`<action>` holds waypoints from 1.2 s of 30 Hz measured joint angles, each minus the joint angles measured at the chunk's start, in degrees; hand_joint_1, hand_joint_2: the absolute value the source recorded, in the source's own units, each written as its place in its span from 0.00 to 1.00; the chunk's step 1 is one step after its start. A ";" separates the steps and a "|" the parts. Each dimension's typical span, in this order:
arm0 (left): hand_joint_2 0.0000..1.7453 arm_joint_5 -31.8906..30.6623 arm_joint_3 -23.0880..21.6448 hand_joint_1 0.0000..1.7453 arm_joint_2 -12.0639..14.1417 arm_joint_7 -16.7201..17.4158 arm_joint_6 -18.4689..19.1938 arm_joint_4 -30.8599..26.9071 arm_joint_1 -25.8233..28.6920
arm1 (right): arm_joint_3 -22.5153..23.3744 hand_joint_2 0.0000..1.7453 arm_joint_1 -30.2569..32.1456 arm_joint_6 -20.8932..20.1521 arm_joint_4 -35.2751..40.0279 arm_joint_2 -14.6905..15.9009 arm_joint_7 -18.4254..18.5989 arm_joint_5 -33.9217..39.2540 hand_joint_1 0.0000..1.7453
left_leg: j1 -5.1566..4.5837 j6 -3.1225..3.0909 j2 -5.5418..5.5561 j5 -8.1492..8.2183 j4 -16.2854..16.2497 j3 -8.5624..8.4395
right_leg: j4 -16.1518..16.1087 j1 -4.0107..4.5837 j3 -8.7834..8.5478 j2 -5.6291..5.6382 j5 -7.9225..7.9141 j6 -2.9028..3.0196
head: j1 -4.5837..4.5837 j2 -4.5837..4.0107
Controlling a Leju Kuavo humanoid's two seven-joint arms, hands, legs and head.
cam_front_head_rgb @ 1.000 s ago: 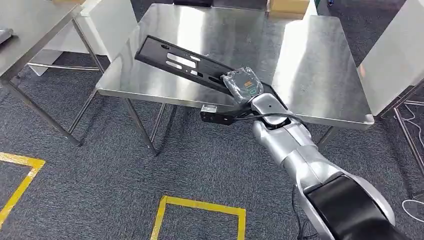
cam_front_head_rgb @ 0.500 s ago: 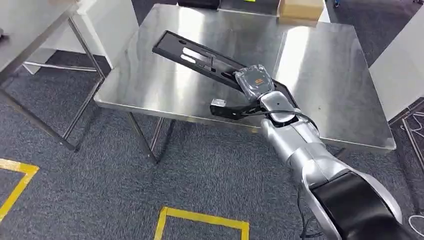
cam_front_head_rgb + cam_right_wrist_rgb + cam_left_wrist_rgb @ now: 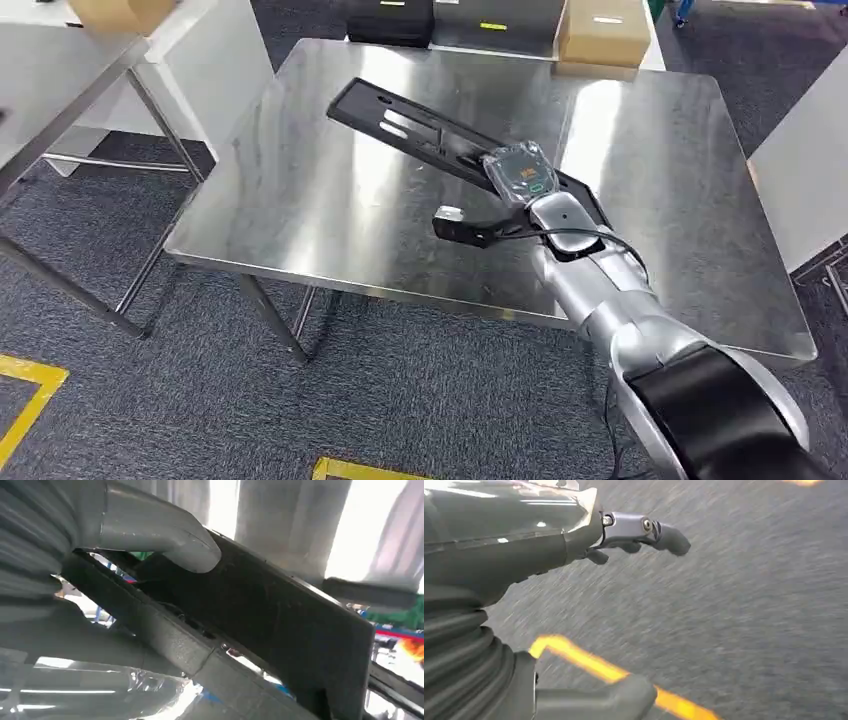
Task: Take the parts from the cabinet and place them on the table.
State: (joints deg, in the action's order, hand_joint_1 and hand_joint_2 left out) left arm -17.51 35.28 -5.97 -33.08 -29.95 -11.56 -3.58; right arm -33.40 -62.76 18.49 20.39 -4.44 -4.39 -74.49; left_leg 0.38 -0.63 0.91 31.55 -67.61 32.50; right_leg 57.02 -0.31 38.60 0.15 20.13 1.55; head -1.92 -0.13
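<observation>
- My right hand grips the part, a long black plate, by its near end; thumb presses on its face.
- Part hangs over the surface, long axis running away from the hand toward the far-left corner. Cannot tell if the far end touches.
- Judgement: lower it flat, then release.
- Left hand hangs over the floor, holding nothing, fingers apart.

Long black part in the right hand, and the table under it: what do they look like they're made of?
Black part: looks like matte black moulded plastic, possibly coated metal; dull, faintly grainy surface with clean slotted cutouts, no glare. Table: brushed stainless steel by the look; silvery top with streaky, mirror-like reflections. The right hand holds the part over it.
</observation>
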 joint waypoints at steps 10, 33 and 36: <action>1.00 -2.91 -0.07 0.00 -0.24 -3.10 -4.56 0.00 -0.20 | 0.15 1.00 -0.31 -0.96 -0.87 0.88 3.65 -4.78 1.00 | -0.08 -0.71 -0.64 -6.74 10.31 3.08 | -0.17 0.33 -3.18 0.36 3.20 -1.04 | -0.03 0.00; 0.00 -2.90 0.92 0.00 -0.63 -2.24 -5.06 0.00 -0.19 | 1.05 0.00 -0.41 -2.23 -1.86 1.62 3.91 -7.30 0.00 | -0.37 -0.78 -0.45 -6.89 10.58 2.35 | -0.39 0.20 -3.58 0.28 3.51 -1.24 | 0.11 0.00; 0.00 -2.91 1.07 0.00 -0.66 -1.76 -4.76 0.00 -0.20 | 1.62 0.00 -0.40 -2.34 -2.01 1.64 3.95 -7.17 0.00 | -0.29 -0.77 -0.45 -6.89 10.58 2.35 | -0.39 0.29 -3.58 0.28 3.51 -1.23 | 0.11 0.00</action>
State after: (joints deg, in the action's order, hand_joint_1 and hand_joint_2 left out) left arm -20.41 36.35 -6.62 -34.84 -34.71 -11.56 -3.78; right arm -31.78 -63.16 16.15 18.38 -2.80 -0.44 -81.66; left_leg 0.09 -1.41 0.46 24.66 -57.03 34.85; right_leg 56.63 -0.01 35.02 0.43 23.64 0.32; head -1.81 -0.13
